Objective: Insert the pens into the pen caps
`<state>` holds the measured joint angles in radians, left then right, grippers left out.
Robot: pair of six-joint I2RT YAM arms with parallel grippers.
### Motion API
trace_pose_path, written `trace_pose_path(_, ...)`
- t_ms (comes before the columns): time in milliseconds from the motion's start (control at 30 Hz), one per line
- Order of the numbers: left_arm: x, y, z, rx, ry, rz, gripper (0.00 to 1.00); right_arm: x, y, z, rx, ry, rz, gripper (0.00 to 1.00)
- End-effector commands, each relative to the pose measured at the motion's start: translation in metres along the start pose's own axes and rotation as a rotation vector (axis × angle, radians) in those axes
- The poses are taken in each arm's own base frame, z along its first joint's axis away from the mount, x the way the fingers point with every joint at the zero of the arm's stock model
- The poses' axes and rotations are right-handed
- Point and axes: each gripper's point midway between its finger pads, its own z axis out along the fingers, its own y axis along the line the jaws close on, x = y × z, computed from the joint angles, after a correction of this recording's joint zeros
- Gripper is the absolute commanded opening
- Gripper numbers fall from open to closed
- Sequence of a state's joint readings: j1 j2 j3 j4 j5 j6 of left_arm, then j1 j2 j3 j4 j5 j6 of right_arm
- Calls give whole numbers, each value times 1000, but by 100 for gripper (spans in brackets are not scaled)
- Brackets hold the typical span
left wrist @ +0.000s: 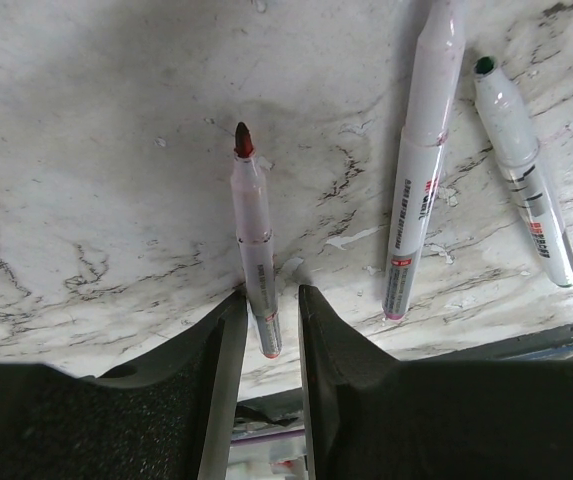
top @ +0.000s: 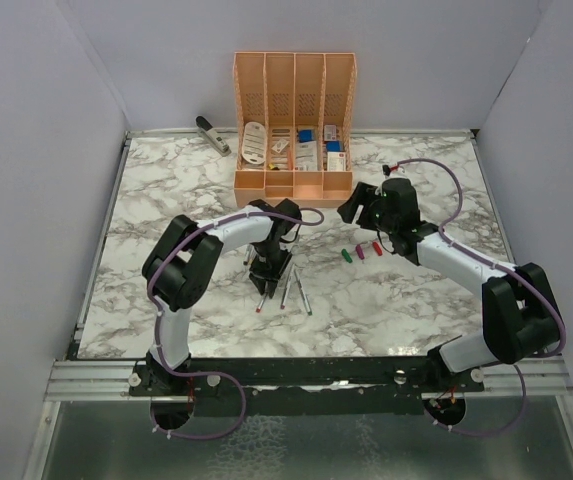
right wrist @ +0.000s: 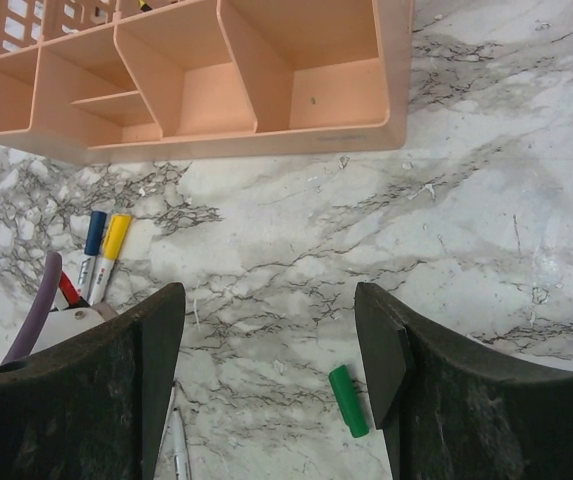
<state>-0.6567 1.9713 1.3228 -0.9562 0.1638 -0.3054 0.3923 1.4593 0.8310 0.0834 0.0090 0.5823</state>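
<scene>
My left gripper (top: 266,284) (left wrist: 271,292) is low over the marble, its jaws narrow and straddling the rear end of a red-tipped pen (left wrist: 254,255) (top: 259,301); the pen touches the left finger, with a small gap on the right. Two more pens lie to its right, a purple-ended one (left wrist: 421,170) and a green-tipped one (left wrist: 526,185). My right gripper (top: 354,209) (right wrist: 271,300) is wide open and empty, above a green cap (right wrist: 349,402) (top: 346,256). A purple cap (top: 361,251) and a red cap (top: 376,246) lie beside it. Two pens wearing blue (right wrist: 94,233) and yellow (right wrist: 116,238) caps lie near the organiser.
The peach desk organiser (top: 293,185) (right wrist: 266,130) stands at the back centre, holding small items. A grey stapler (top: 212,134) lies at the back left. White walls enclose the table on three sides. A purple cable (right wrist: 38,300) runs by my right wrist.
</scene>
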Motion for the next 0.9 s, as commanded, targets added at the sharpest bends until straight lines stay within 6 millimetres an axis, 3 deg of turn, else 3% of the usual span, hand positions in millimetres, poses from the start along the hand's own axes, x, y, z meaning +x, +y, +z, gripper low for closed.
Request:
trace_pose_path(0,-70,16,44,-74,-228,34,32,-19,15,2,-56,-47,2,68)
trace_pose_path(400,-93,24,31,-93,-289,30,32,-20,20,5,-77,-46,-4,68)
trace_pose_path(633,-65,25,43,-65,-221,22,32,-20,17,6,-60,-52,-3,68)
trace_pose_path(867,-43,29,38,-76,-166,28,32,-19,14,8,-47,-47,-6,68)
